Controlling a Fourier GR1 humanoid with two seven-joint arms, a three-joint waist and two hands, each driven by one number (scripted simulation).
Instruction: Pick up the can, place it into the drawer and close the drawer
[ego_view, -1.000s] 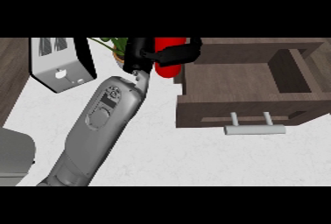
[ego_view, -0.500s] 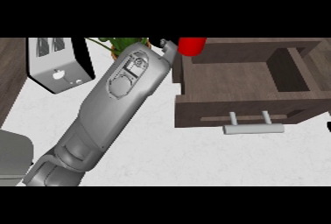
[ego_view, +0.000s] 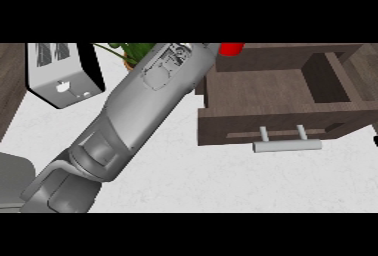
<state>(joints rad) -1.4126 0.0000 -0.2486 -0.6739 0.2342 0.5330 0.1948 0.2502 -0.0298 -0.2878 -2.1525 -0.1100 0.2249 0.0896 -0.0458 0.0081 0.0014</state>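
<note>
A small part of the red can (ego_view: 231, 48) shows at the top edge, above the back left corner of the open wooden drawer (ego_view: 221, 95). My left forearm (ego_view: 148, 105) rises from the lower left and ends right beside the can. The left hand itself is cut off by the top edge, so its hold on the can is hidden. The drawer stands pulled out, its inside bare, with a pale bar handle (ego_view: 288, 145) on its front. Only a small black tip of my right hand shows, at the right edge.
A silver toaster (ego_view: 63, 75) stands at the upper left on the white counter (ego_view: 221, 180). Green plant leaves (ego_view: 133, 50) show behind the forearm. A grey object (ego_view: 13, 175) sits at the left edge.
The left arm has carried the can up and to the right, from beside the plant to the drawer's back left corner. The hand has left the view at the top.
</note>
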